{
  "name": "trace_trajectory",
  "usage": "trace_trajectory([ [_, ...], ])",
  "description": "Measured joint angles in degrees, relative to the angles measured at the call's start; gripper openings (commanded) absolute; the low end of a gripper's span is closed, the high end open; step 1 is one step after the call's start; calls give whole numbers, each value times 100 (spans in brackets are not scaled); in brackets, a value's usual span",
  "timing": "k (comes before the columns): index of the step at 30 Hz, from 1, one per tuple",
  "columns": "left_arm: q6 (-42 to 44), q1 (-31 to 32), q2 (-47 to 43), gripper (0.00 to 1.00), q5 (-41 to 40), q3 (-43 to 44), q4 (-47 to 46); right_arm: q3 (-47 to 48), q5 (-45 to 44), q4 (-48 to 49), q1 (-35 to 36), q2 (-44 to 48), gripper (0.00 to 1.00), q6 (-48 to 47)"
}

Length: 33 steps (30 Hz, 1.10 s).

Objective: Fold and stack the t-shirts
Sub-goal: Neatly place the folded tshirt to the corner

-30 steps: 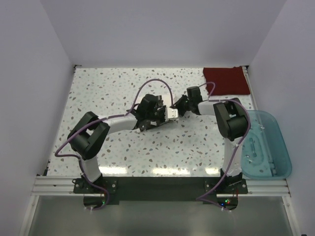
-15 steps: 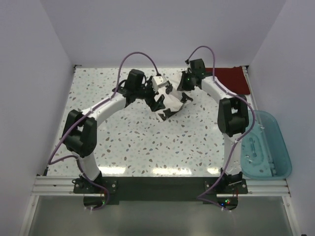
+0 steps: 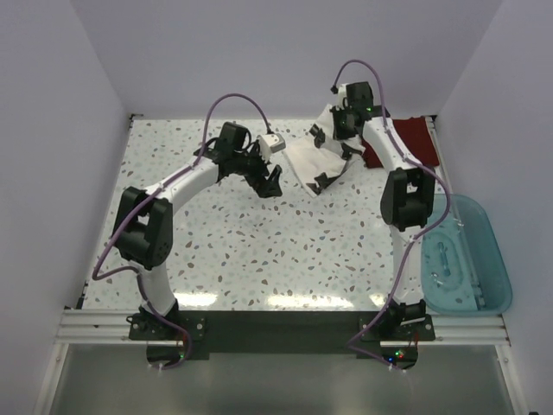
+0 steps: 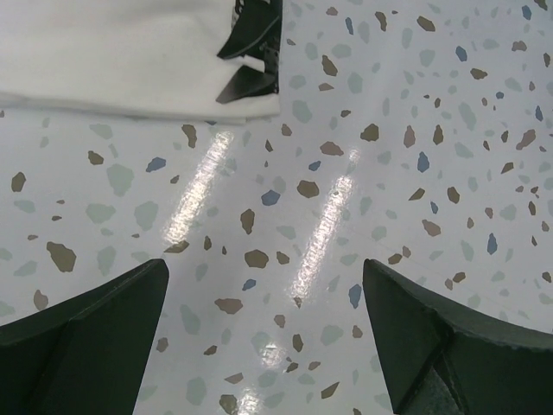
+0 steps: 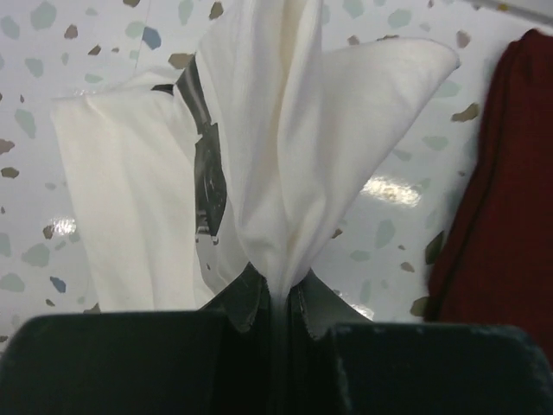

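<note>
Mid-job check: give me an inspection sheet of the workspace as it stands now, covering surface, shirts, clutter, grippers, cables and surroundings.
Surface: speckled table, with light glare near the front edge.
Job's things: white shirt bunched at one end, the rest trailing on the table; red shirt folded at the far right corner, beside the white one.
Clutter: teal bin at the table's right edge; contents unclear.
Grippers: left gripper open over bare table, holding nothing; right gripper shut on the white shirt.
Cables: purple cables loop above each arm; none seen on the cloth.
Surroundings: plain pale walls on three sides.
</note>
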State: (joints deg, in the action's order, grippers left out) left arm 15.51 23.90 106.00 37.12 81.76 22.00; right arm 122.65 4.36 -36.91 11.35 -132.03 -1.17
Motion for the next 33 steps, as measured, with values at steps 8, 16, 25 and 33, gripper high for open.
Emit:
trace_trajectory([
  [8,7,0,221,100,-4,-4,85,627,-236,-116,-326,0,0,-636],
  [16,105,0,225,100,-35,-11,129,916,-535,-149,-387,-61,0,-1001],
  [25,129,0,225,100,-35,-11,127,1117,-691,-129,-402,-72,0,-1178],
  [33,160,0,225,100,-35,-11,127,1152,-752,-162,-431,-70,0,-1202],
])
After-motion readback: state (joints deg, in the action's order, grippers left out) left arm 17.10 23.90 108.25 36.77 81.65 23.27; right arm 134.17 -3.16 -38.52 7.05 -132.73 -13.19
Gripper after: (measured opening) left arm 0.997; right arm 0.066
